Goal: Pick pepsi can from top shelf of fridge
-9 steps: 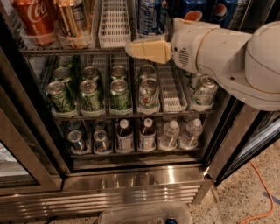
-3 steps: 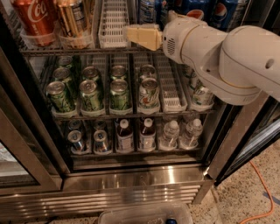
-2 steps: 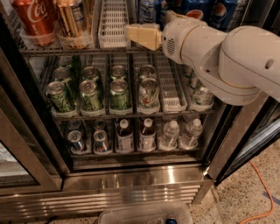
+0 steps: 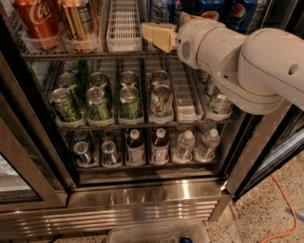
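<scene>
A: What colour is the tool [image 4: 151,35]?
B: Pale yellow, on a cream-white arm [image 4: 256,66]. Just behind the tool, the pepsi can [image 4: 160,7] is dark blue with white small print.
A: And left of the tool?
B: A white slotted tray [image 4: 123,23], then a gold can [image 4: 78,21], then a red Coca-Cola can [image 4: 35,21] with white script, all on the grey wire top shelf [image 4: 71,56].
A: Right of it?
B: Blue cans [image 4: 240,14] with a red-white-blue roundel.
A: Below the tool?
B: Green cans [image 4: 99,102] with silver lids. Lower still, the fridge [image 4: 142,190] base is brushed steel.
</scene>
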